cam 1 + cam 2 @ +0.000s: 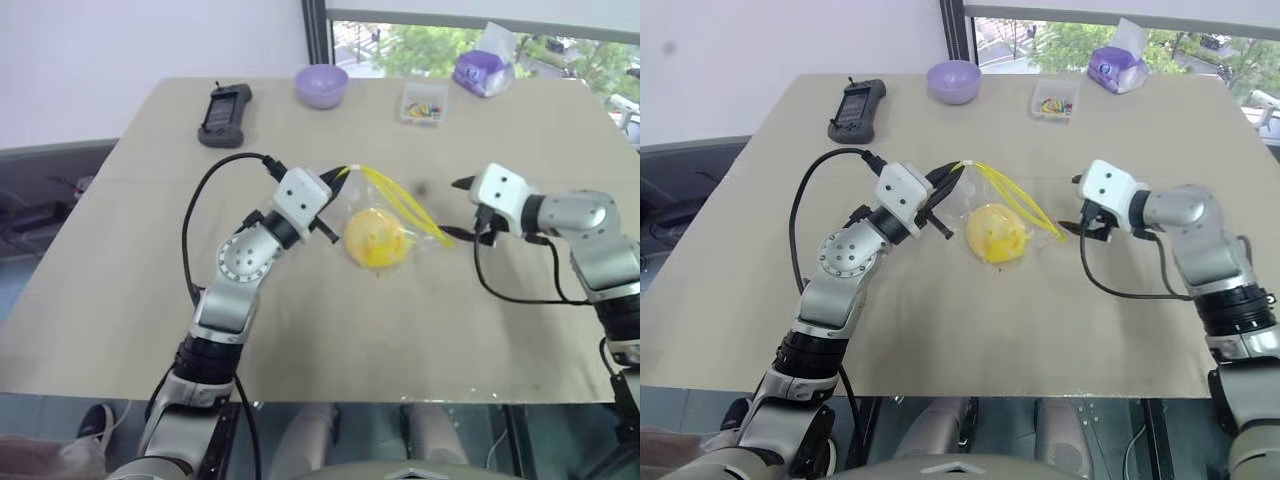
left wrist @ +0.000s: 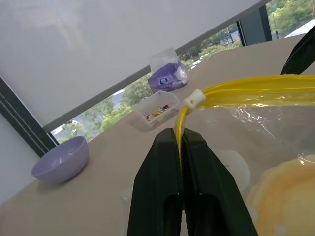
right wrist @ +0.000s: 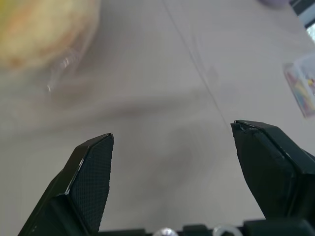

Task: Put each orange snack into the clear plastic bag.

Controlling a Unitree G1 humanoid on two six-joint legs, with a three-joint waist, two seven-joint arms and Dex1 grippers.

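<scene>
- Orange-yellow bun, the orange snack (image 1: 997, 235): inside the clear plastic bag (image 1: 990, 215), seen through the film, hanging low at mid-table.
- Clear plastic bag: crinkly zip bag with a yellow strip (image 2: 256, 88) along its mouth and a white slider (image 2: 194, 98) at one end; held up by that end.
- Left end effector (image 2: 179, 142): black fingers pressed together, clamped on the bag's yellow strip just beside the slider.
- Right end effector (image 3: 172, 147): fingers spread wide apart, holding nothing, just beside the far end of the bag's strip, above bare table.
- Beige table (image 1: 400, 330): carries all items.
- Lilac bowl (image 1: 321, 85): far edge of table, near the window.
- Small clear box of colourful bits (image 1: 422, 103): right of the bowl.
- Purple tissue pack (image 1: 483, 70): far right corner.
- Black handheld controller (image 1: 223, 113): far left, well apart from the bag.
</scene>
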